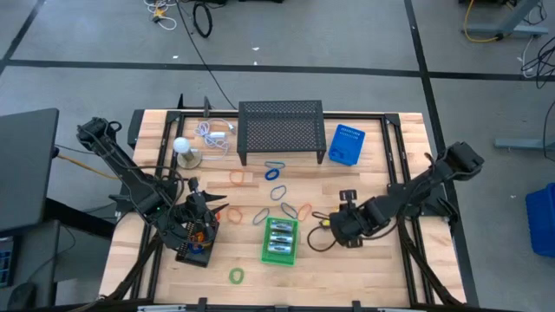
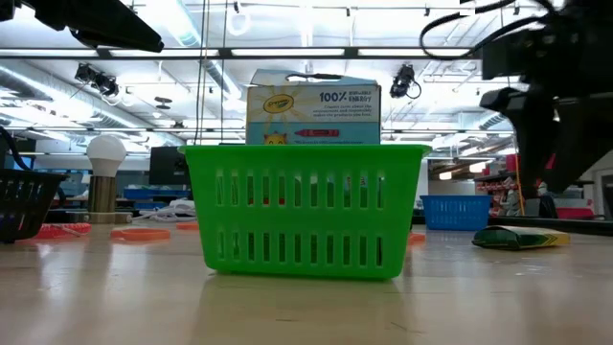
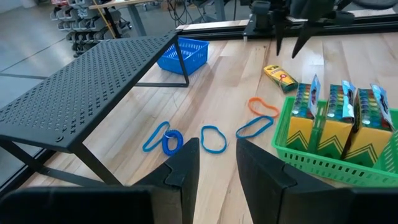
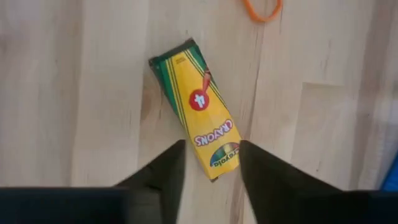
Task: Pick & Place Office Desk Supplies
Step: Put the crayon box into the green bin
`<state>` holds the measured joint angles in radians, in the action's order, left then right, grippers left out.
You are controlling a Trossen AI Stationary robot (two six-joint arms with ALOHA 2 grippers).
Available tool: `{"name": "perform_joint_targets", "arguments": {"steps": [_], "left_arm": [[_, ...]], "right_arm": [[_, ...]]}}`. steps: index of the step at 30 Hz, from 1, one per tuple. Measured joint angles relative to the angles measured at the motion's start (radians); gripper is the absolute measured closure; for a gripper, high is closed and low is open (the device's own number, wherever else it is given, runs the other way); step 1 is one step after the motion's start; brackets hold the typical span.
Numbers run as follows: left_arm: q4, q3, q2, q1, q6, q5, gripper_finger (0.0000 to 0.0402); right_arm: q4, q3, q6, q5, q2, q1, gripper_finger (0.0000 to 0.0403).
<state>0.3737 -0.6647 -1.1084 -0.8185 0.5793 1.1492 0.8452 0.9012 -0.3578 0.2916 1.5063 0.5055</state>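
Observation:
A yellow crayon box (image 4: 198, 115) lies flat on the wooden table just right of the green basket (image 1: 264, 251). My right gripper (image 4: 211, 171) hangs open above it, pointing down, with a finger on either side of the box's end and clear of it. Several crayon boxes (image 3: 339, 115) stand upright in the green basket. Thin loops lie on the wood: blue ones (image 3: 163, 138), orange ones (image 3: 263, 107) and a green one (image 1: 236, 276). My left gripper (image 3: 217, 168) waits left of the basket, open, with nothing between its fingers.
A black mesh shelf (image 1: 280, 130) stands at the table's far middle, with a blue basket (image 1: 347, 145) to its right. A white ball on a stand (image 1: 180, 146) and a white coiled cable (image 1: 215, 132) are to its left. Bare wood lies along the near edge.

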Motion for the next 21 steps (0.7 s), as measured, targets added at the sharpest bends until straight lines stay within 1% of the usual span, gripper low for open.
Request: {"name": "perform_joint_targets", "arguments": {"steps": [4,6,8,11,14,17,21], "left_arm": [[0.000,0.000,0.000,0.000,0.001,-0.001,0.0287],[0.000,0.000,0.000,0.000,0.006,-0.002,0.0287],[0.000,0.000,0.000,0.000,0.008,-0.003,0.0287],[0.000,0.000,0.000,0.000,0.010,-0.006,0.0287],[0.000,0.000,0.000,0.000,0.012,-0.006,0.0287],[0.000,0.000,0.000,0.000,0.013,-0.006,0.0287],[0.000,0.000,0.000,0.000,0.016,-0.006,0.0287]], "right_arm": [[0.002,0.000,0.071,-0.088,0.000,-0.073,0.0180],[-0.009,-0.004,0.123,-0.117,0.000,-0.097,0.0159],[-0.009,-0.013,0.170,-0.131,0.000,-0.114,0.0147],[-0.015,-0.030,0.247,-0.138,0.000,-0.133,0.0144],[-0.042,-0.057,0.307,-0.147,0.000,-0.139,0.0150],[-0.097,-0.083,0.340,-0.161,0.000,-0.139,0.0158],[-0.116,-0.085,0.347,-0.151,-0.001,-0.140,0.0159]]}}
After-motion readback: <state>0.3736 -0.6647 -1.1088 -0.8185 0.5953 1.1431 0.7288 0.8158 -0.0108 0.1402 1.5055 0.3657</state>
